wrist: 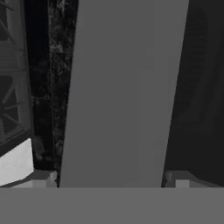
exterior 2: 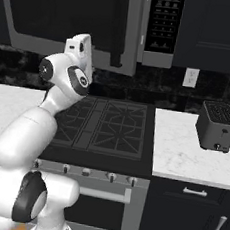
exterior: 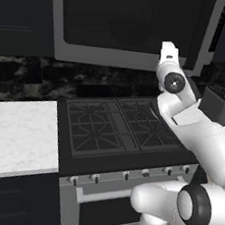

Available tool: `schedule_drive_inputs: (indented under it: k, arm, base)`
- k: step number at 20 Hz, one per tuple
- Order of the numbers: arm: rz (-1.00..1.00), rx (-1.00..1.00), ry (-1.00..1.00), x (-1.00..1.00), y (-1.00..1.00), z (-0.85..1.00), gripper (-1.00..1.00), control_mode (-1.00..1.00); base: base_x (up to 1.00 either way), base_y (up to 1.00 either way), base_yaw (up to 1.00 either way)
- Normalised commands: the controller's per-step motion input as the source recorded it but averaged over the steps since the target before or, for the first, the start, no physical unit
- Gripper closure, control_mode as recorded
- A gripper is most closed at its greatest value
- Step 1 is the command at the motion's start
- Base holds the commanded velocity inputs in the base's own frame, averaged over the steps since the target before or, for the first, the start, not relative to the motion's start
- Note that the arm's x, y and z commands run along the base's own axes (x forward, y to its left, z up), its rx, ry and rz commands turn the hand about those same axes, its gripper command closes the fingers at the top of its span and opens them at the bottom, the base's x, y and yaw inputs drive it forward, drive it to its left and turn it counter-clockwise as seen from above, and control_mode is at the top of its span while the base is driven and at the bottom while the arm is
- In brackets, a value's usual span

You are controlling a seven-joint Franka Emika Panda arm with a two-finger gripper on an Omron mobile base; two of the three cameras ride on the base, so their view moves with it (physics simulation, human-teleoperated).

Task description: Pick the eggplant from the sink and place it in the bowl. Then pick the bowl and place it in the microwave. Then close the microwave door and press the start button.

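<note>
The microwave [exterior: 129,27] hangs above the stove [exterior: 117,130], its door [exterior 2: 62,16] nearly shut, so the bowl presumably sits hidden inside. The gripper [wrist: 113,183], fingers spread wide and empty, is raised close against the door's grey lower frame [wrist: 122,87], left of the button panel [exterior 2: 163,21], likely to push the door shut.

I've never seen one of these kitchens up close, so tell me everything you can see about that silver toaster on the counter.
The toaster is a boxy little appliance with a grey, metallic-looking body and a darker top cut by many small slots. Small knobs or buttons sit low on its front face. It stands upright on the white marble counter to the right of the black stove, apart from the wall behind it. Only the counter touches it; the robot's arm is off to the left, near the microwave.
</note>
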Motion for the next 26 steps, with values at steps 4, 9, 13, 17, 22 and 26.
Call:
schedule_drive_inputs:
  k: [4,9,13,17,22,26]
  arm:
    - [0.00,0.00,0.20,1.00,-0.01,0.00,-1.00,-1.00]
    - [0.00,0.00,0.18,1.00,-0.08,0.02,-1.00,-1.00]
    - [0.01,0.00,0.14,1.00,-0.16,0.01,-1.00,-1.00]
    - [0.05,0.02,0.09,0.62,-0.20,0.01,-1.00,-1.00]
    - [0.19,0.11,-0.01,-0.96,-0.21,0.00,-1.00,-1.00]
    - [0.23,0.13,-0.02,-1.00,-0.33,0.03,-1.00,-1.00]
  base:
    - [0.00,0.00,0.00]
    - [0.00,0.00,0.00]
    - [0.00,0.00,0.00]
    - [0.00,0.00,0.00]
    - [0.00,0.00,0.00]
    - [0.00,0.00,0.00]
